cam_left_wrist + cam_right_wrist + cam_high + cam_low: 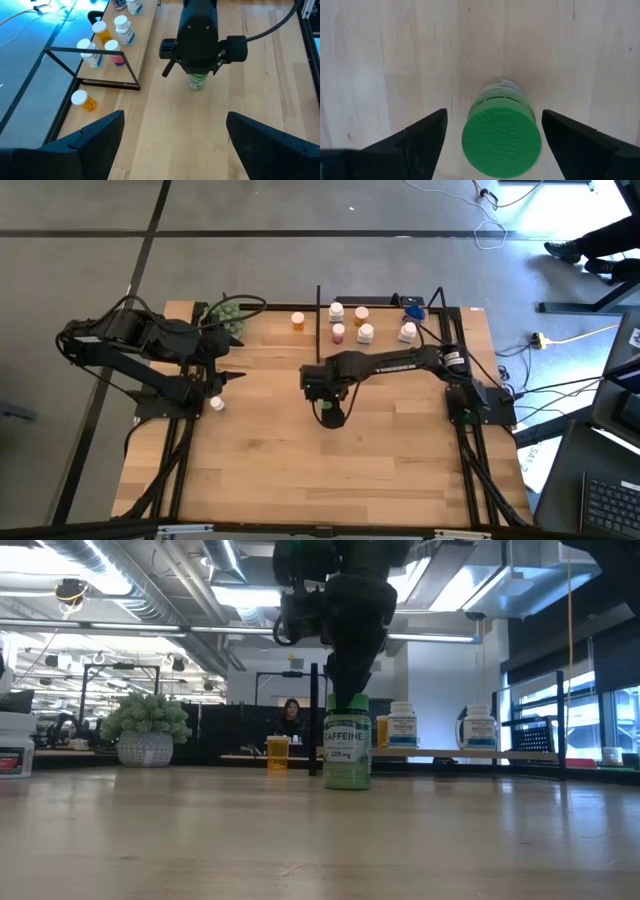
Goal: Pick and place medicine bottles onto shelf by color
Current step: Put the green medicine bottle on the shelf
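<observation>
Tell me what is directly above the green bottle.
The right claw hangs over the green bottle, fingers open on either side of its cap. From the high view the arm covers the bottle.

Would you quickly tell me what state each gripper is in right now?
Left gripper: open, holding nothing, waiting at the table's left.
Right gripper: open, directly above the green bottle, not gripping it.

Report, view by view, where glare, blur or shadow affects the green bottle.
Low view: the green-capped bottle reads sharply, but the right gripper above it is a dark silhouette against bright ceiling lights. Right wrist view: the round green cap is soft-edged, with a faint shadow on the wood. Left wrist view: blue-white glare at the far edge.
</observation>
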Tool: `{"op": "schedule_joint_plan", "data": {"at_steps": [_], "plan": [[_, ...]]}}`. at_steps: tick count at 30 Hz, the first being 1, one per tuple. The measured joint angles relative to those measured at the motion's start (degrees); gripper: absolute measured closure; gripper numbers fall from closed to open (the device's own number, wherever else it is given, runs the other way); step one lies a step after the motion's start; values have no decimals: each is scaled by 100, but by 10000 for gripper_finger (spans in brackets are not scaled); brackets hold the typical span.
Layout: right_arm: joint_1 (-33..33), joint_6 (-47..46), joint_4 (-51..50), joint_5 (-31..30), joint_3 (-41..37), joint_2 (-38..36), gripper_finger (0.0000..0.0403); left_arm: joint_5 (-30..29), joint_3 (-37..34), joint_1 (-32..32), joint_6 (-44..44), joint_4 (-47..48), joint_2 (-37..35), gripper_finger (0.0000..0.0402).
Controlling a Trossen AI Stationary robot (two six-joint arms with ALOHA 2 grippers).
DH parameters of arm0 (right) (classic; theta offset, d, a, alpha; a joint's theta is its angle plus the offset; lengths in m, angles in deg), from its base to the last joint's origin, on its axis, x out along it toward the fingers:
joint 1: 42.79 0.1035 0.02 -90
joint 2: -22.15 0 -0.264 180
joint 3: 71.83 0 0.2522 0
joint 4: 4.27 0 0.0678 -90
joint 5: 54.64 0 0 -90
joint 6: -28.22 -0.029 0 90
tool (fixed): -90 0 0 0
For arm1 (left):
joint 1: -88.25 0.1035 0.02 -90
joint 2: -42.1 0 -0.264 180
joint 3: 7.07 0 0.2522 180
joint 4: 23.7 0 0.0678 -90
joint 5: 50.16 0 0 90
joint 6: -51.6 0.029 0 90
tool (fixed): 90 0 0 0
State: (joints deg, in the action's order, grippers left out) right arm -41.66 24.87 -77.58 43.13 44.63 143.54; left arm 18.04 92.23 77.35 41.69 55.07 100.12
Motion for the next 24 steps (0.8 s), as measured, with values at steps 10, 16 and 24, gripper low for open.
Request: {"op": "schedule_joint_plan", "data": {"at_steps": [10, 16, 24], "plan": [[-7, -120, 0, -2, 0, 174, 79, 0, 0, -2, 0, -1, 0, 56], [-11, -262, -63, -16, 0, 174, 80, 0, 0, -2, 0, -2, 0, 56], [-11, -411, -42, -11, 0, 174, 141, 0, 0, -1, 0, -1, 0, 56]]}}
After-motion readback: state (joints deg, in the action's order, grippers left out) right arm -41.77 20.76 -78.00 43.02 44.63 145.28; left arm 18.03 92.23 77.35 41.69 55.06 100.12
